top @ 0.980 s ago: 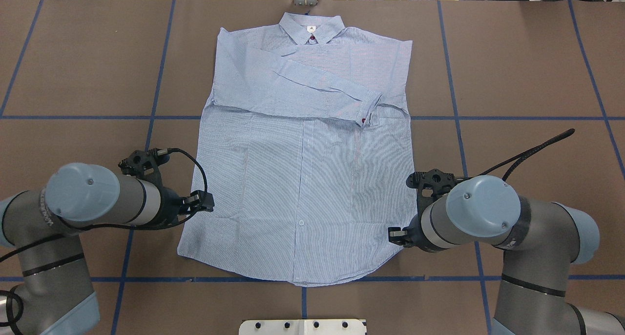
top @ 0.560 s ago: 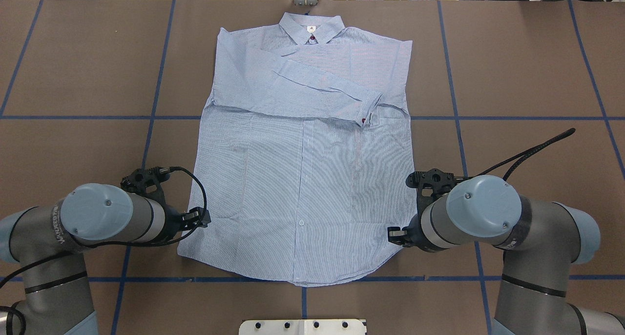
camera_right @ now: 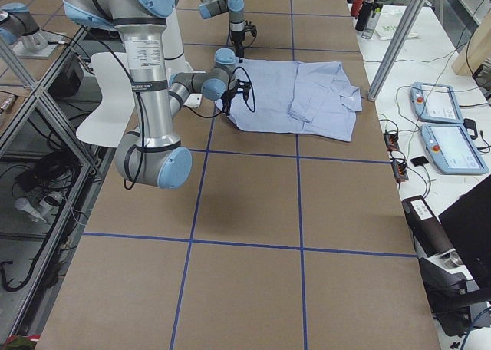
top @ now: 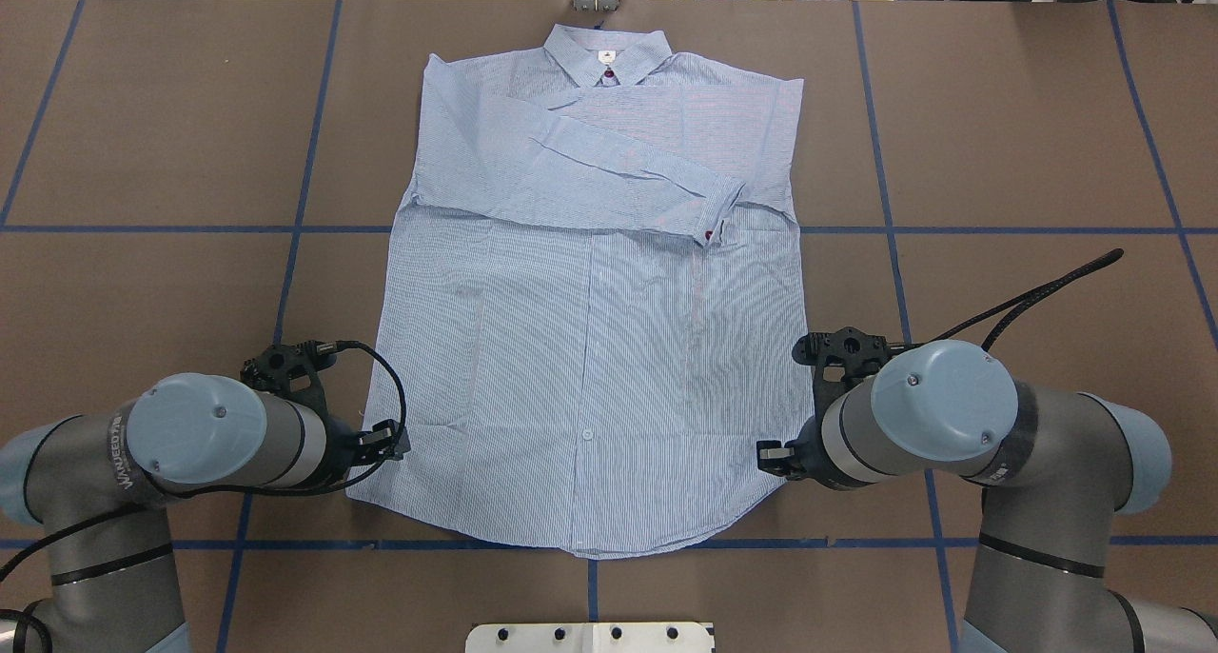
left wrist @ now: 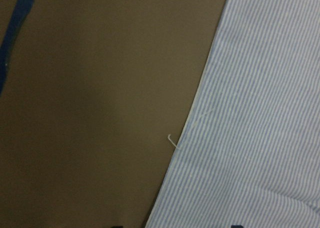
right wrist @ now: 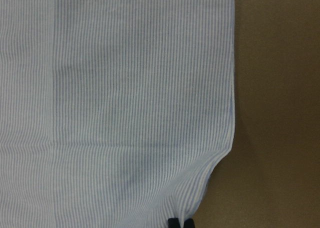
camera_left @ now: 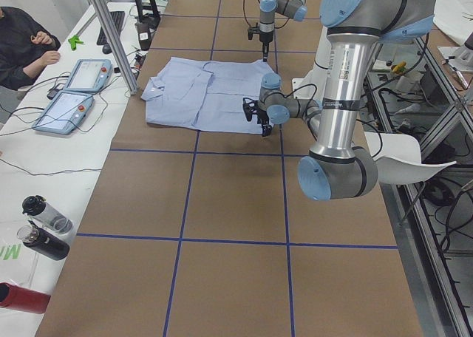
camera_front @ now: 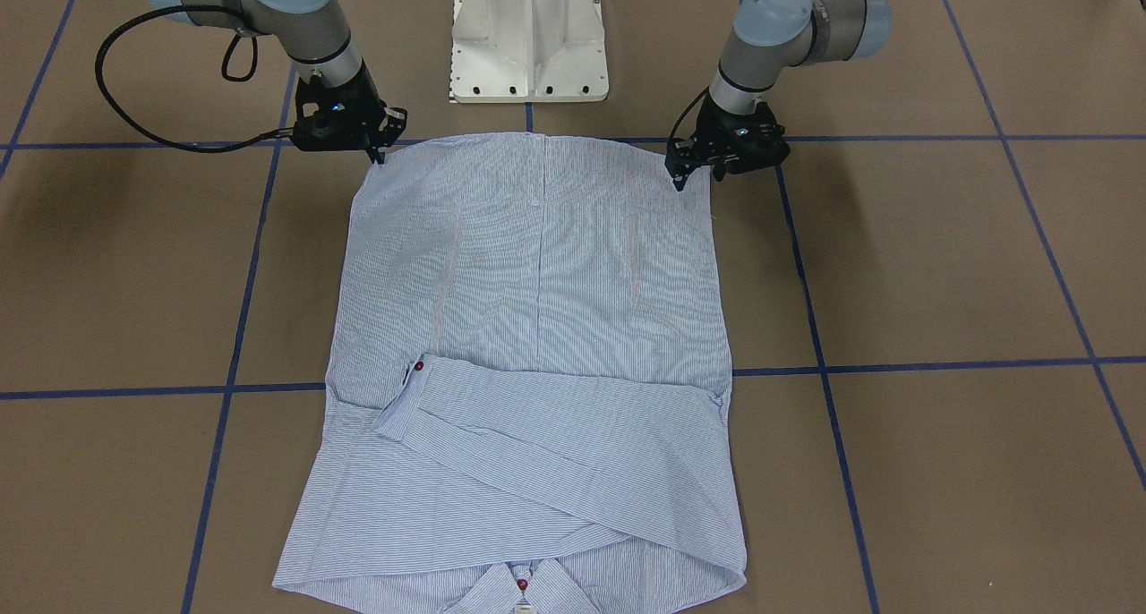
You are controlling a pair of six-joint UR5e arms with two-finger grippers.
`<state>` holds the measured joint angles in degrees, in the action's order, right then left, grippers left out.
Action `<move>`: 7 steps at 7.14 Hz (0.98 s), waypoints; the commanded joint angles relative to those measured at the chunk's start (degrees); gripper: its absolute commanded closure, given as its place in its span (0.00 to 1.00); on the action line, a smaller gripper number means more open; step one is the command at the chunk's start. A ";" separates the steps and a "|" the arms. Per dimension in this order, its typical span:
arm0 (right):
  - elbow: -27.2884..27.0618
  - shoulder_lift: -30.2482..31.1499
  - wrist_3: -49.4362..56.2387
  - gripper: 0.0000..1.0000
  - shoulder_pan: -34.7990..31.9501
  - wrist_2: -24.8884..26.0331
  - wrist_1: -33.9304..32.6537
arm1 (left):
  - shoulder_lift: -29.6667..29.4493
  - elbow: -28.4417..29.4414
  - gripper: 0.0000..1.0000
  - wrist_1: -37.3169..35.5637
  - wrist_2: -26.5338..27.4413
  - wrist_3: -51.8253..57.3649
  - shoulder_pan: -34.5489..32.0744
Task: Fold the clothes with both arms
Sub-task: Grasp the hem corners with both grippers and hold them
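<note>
Looking down from the front-facing view, the shirt (camera_front: 537, 265) is lying flat and front-up on the table (camera_front: 940, 283). Both sleeves are lying crossed over the chest, so the sleeve folds look done. The hem-to-collar fold, I judge, is yet to come. The right gripper (camera_front: 380, 155) and the left gripper (camera_front: 683, 178) are each touching a hem corner nearest the pedestal (camera_front: 528, 41).

In the overhead view, the shirt's long axis is running straight away from the robot. The collar (top: 607, 51) is pointing to the far edge and the hem (top: 590, 544) is sitting closest to the base. The cuff (top: 718, 210) of the top sleeve is resting by the chest pocket.

From the exterior left view, the shirt is sitting in the far part of the table with the near arm's gripper at its edge. The jaw state is not readable here.

The exterior right view is giving the same layout, with the collar end toward the operators' side.

In the left wrist view, two dark fingertips are peeking in wide apart at the bottom. They are straddling the shirt's side edge, so this pincer is standing open and gripping nothing.

In the right wrist view, the fingertips (right wrist: 173, 223) are sitting almost together on the hem corner, apparently pinching the cloth.
</note>
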<state>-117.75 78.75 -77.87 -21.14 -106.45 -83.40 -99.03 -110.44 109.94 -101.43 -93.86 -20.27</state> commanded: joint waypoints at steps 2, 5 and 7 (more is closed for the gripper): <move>-0.02 0.00 0.00 1.00 -0.39 -0.16 0.08 | 0.07 0.05 0.33 -1.12 0.00 -0.01 0.14; -0.02 0.00 0.00 1.00 -0.48 -0.25 0.00 | 0.07 -1.00 0.37 -2.44 -0.09 -0.01 0.23; 0.06 0.09 0.00 1.00 -0.74 -0.33 0.00 | 0.07 -2.85 0.39 -5.07 -0.26 -0.01 0.31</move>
<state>-117.77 78.81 -77.87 -21.71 -106.72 -83.41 -98.97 -112.29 106.28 -101.59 -93.87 -20.00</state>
